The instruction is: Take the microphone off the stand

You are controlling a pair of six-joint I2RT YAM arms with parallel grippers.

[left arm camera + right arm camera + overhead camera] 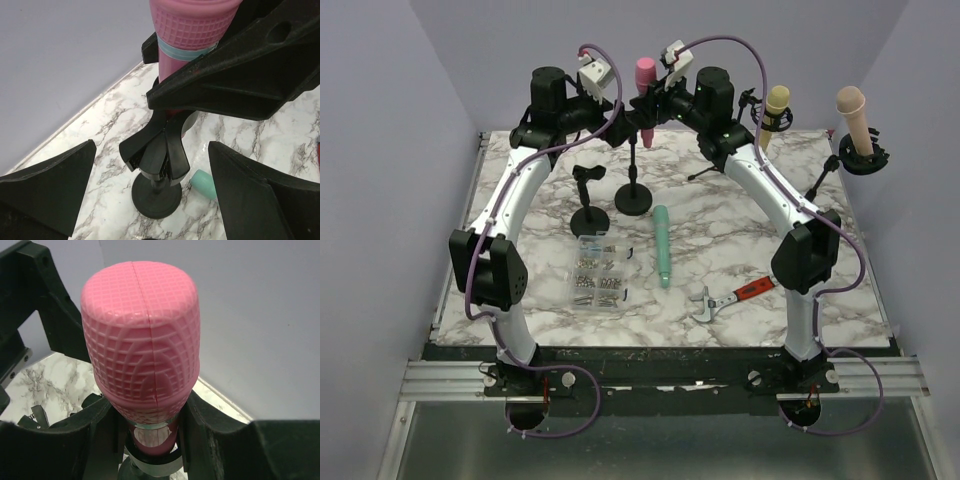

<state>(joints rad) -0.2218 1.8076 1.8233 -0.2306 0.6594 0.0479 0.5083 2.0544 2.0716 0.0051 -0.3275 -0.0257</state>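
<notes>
A pink microphone [645, 70] stands upright at the top of a black stand [633, 200] at the back middle of the table. My right gripper [657, 100] is shut on it just below its gridded head [140, 335], one finger [85, 432] on each side. In the left wrist view the pink body [190, 30] runs down behind the stand's black clip [156, 152]; I cannot tell whether it still sits in it. My left gripper [151, 145] is open and empty, its fingers wide apart either side of the clip, touching nothing.
An empty short stand [588, 215], a teal microphone [662, 245] lying flat, a clear box of screws [600, 272] and a red-handled wrench [730, 298] are on the marble table. A yellow microphone [777, 105] and a beige one [852, 115] stand in holders at the back right.
</notes>
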